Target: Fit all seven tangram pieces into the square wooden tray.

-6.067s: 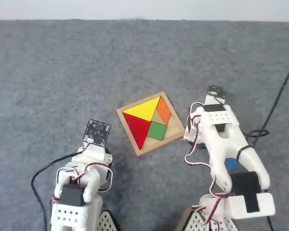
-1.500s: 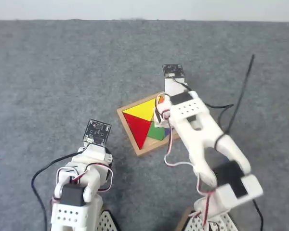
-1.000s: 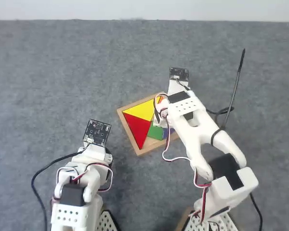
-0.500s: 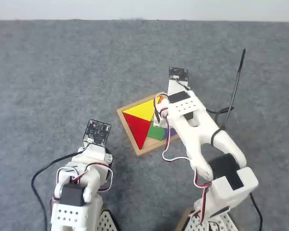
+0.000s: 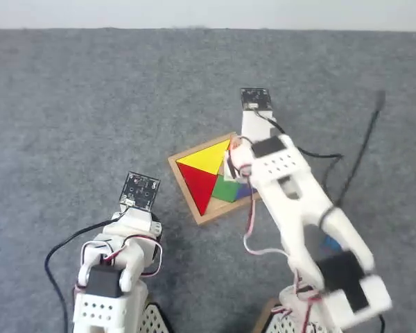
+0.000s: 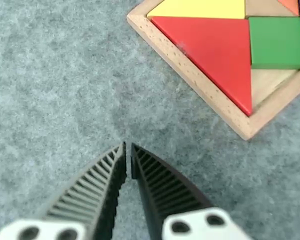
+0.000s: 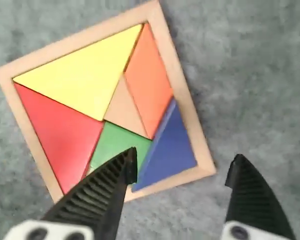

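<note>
I see grey desk (image 5: pixel 69 104) stretching wide all round the wooden tray (image 5: pixel 222 211) at centre. Right jaws gape wide over its blue piece (image 7: pixel 170 150); left jaws, nearly closed, hang over the desk near its corner.

Grey felt-like carpet (image 5: pixel 90 90) covers the table up to a pale wall strip (image 5: pixel 208 14) beyond.

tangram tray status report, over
Left gripper shut, over carpet near the tray. Right gripper open above the tray. Pieces in: yellow triangle, red triangle, green square, orange piece, blue triangle; centre gap bare.
</note>
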Robot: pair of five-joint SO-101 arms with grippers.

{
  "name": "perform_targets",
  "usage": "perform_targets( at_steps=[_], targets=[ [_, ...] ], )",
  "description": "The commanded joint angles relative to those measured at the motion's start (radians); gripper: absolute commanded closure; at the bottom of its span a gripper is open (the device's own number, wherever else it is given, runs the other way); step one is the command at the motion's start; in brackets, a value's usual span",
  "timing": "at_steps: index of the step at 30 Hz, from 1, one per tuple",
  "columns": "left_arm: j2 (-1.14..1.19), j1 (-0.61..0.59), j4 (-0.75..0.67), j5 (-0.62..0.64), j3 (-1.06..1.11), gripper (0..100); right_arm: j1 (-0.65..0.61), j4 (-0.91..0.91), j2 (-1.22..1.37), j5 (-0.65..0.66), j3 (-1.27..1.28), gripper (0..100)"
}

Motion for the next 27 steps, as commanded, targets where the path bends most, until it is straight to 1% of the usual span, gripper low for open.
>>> perform_targets(
  at_steps=[1,3,4,7,9,20,27],
  targets=[
    [-0.015,0.000,0.003,-0.002,-0.010,98,0.047,-0.085,-0.111,0.071,0.087,72.4],
    [-0.015,-0.002,0.003,-0.002,-0.010,98,0.079,-0.114,-0.105,0.118,0.124,73.3],
    [-0.015,-0.002,0.003,-0.002,-0.010,98,0.097,-0.117,-0.097,0.147,0.132,75.9],
    [-0.015,-0.002,0.003,-0.002,-0.010,98,0.119,-0.137,-0.077,0.196,0.130,88.7],
    [-0.015,-0.002,0.003,-0.002,-0.010,98,0.114,-0.157,-0.071,0.196,0.132,93.5],
    [-0.015,-0.002,0.003,-0.002,-0.010,98,0.058,-0.177,-0.068,0.204,0.147,94.3],
    [-0.015,-0.002,0.003,-0.002,-0.010,98,0.054,-0.226,0.039,0.206,0.143,94.9]
  ],
)
